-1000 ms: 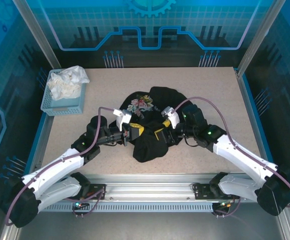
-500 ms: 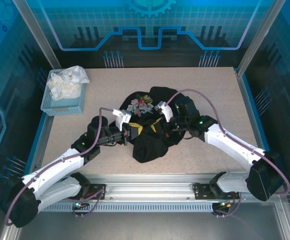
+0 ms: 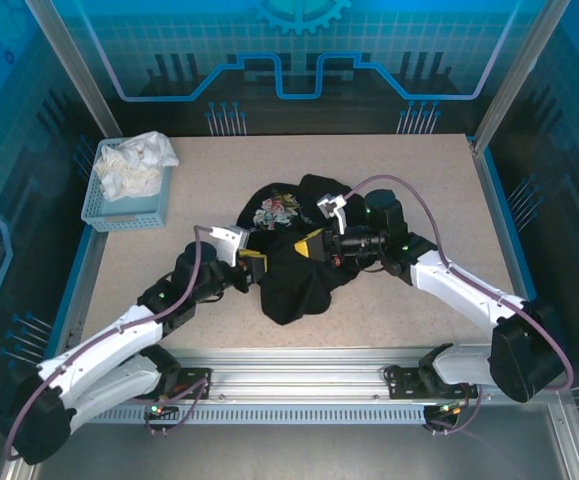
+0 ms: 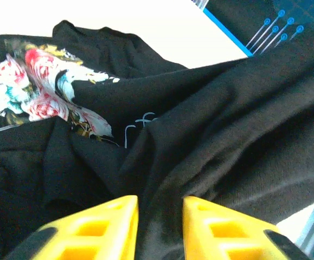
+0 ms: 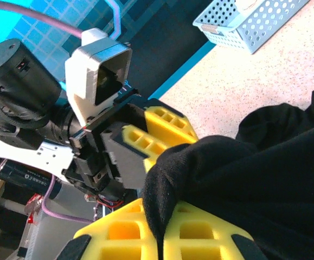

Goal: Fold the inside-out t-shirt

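Note:
The inside-out t-shirt [image 3: 289,290] lies crumpled in a black heap mid-table, its pink-white floral print [image 3: 274,212] showing at the heap's far left. My left gripper [image 3: 252,262] sits at the heap's left edge. In the left wrist view this gripper [image 4: 160,201] is open, its yellow fingers [image 4: 108,225] apart, with black t-shirt fabric [image 4: 227,108] lying in the gap. My right gripper [image 3: 314,243] is over the heap's middle. In the right wrist view it [image 5: 159,211] is shut on a raised fold of the t-shirt [image 5: 265,184], facing the left gripper [image 5: 157,130] close by.
A light blue basket [image 3: 129,208] holding white cloth [image 3: 134,165] stands at the table's far left corner and appears as the basket [image 5: 249,24] in the right wrist view. Bare speckled tabletop [image 3: 419,180] surrounds the heap. Blue rails edge the table.
The right gripper has shut on a fold of the t-shirt and shifted left over the heap. The left gripper has opened and drawn back slightly to the left.

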`<state>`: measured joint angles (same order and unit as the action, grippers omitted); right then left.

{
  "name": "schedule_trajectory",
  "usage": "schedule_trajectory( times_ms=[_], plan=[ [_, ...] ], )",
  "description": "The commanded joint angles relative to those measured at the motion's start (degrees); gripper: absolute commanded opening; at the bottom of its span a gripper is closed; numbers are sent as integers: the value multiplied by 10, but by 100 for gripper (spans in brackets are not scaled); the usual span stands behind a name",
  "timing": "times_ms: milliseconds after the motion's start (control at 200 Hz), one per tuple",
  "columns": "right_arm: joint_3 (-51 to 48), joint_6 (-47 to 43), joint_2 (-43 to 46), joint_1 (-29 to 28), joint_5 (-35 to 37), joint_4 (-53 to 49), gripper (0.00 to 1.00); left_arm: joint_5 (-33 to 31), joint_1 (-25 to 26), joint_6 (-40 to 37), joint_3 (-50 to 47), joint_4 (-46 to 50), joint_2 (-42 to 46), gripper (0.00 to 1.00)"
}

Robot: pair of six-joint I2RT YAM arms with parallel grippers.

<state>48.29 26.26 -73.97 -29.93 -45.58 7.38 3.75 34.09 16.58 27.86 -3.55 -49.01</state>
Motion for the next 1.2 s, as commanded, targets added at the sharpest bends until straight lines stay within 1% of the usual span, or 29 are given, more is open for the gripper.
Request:
schedule_trajectory(
  times_ms=[0, 70, 130, 175, 190, 295, 405, 500, 610, 700, 820, 915, 1130, 1195],
  plan=[
    [6, 2, -4, -1, -25, 21, 1, 1, 15, 9, -13, 14, 61, 39],
    [9, -14, -2, 1, -21, 1, 1, 34, 19, 17, -17, -4, 86, 44],
    [17, -40, -1, 2, -23, -27, 1, 58, 20, 20, -7, -10, 85, 46],
    [18, -75, 1, 3, -27, -66, 1, 49, 20, 17, 7, 2, 77, 47],
    [34, -89, 1, 2, -28, -80, 1, 45, 20, 15, 12, 6, 74, 47],
    [60, -173, 4, 3, -29, -181, 2, 30, 20, -28, 40, 30, 37, 51],
    [71, -206, 2, 6, -16, -237, 2, 46, 20, -59, 62, 36, -7, 55],
    [69, -214, 5, 8, -12, -250, 2, 77, 20, -79, 70, 28, -34, 58],
    [69, -218, 10, 10, -13, -253, 2, 72, 20, -102, 79, 29, -59, 62],
    [68, -222, 12, 13, -13, -257, 2, 81, 20, -113, 86, 31, -78, 64],
    [69, -223, 13, 15, -11, -259, 2, 111, 21, -121, 96, 28, -104, 65],
    [71, -225, 13, 15, -13, -261, 2, 123, 21, -125, 106, 22, -123, 67],
    [73, -231, 18, 16, -7, -272, 2, 143, 21, -141, 139, 21, -174, 68],
    [73, -234, 20, 15, -7, -275, 2, 138, 21, -140, 146, 21, -189, 64]
  ],
)
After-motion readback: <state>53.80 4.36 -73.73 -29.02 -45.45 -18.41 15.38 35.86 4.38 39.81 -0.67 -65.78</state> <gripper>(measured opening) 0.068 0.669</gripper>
